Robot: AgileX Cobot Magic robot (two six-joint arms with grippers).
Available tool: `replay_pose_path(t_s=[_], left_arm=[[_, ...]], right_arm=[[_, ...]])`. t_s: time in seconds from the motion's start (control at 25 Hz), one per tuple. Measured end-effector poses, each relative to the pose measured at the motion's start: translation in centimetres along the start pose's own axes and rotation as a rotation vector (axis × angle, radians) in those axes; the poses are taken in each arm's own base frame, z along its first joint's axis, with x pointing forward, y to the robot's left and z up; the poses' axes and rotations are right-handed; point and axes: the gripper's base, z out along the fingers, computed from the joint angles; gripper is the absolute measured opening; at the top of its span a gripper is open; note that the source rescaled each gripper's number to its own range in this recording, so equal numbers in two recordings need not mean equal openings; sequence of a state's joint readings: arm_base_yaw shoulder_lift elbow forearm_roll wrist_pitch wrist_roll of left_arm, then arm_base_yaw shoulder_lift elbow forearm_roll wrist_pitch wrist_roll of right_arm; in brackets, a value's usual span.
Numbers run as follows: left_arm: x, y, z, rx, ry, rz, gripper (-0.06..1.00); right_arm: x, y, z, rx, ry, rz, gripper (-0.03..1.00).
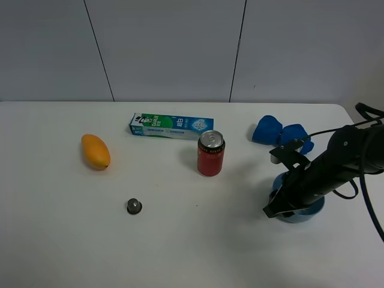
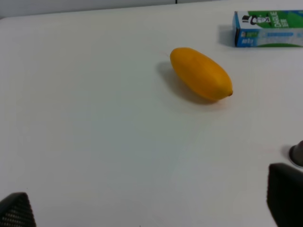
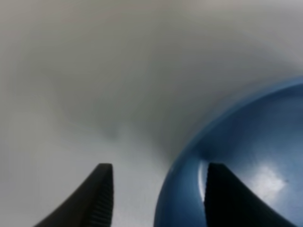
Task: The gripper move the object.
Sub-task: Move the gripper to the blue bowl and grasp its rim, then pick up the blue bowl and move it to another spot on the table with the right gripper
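Observation:
A blue bowl (image 1: 309, 210) sits on the white table at the right. My right gripper (image 1: 278, 207) is down at the bowl's left rim. In the right wrist view the gripper (image 3: 161, 170) is open and straddles the bowl's rim (image 3: 189, 156), with one finger (image 3: 102, 198) outside and the other finger (image 3: 227, 198) inside the bowl. A gap shows between the outer finger and the rim. My left gripper (image 2: 151, 208) is open and empty over bare table; it is out of the exterior high view.
A red can (image 1: 210, 153) stands mid-table. A toothpaste box (image 1: 171, 126) lies behind it. A yellow mango (image 1: 96, 152) lies at the left and a small dark cap (image 1: 134, 206) in front. A crumpled blue object (image 1: 279, 133) lies behind the bowl.

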State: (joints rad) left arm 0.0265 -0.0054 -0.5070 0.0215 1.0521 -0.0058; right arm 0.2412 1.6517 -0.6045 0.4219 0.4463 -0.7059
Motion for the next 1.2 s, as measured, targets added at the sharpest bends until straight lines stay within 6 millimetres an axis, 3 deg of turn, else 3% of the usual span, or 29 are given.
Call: replay_pose_path(t_s=[0.4,0.88,1.2], left_arm=[[0.0,0.0,0.0,0.0,0.0,0.0,1.0],[0.0,0.0,0.0,0.0,0.0,0.0,1.0],[0.0,0.0,0.0,0.0,0.0,0.0,1.0]], right_arm=[[0.1,-0.1,0.3,0.005,0.017,-0.021,0.05],[0.1,-0.1,0.2,0.008,0.012,-0.03,0.03],[-0.4,0.2,-2.1,0.035,-0.074,-0.047,0.0]])
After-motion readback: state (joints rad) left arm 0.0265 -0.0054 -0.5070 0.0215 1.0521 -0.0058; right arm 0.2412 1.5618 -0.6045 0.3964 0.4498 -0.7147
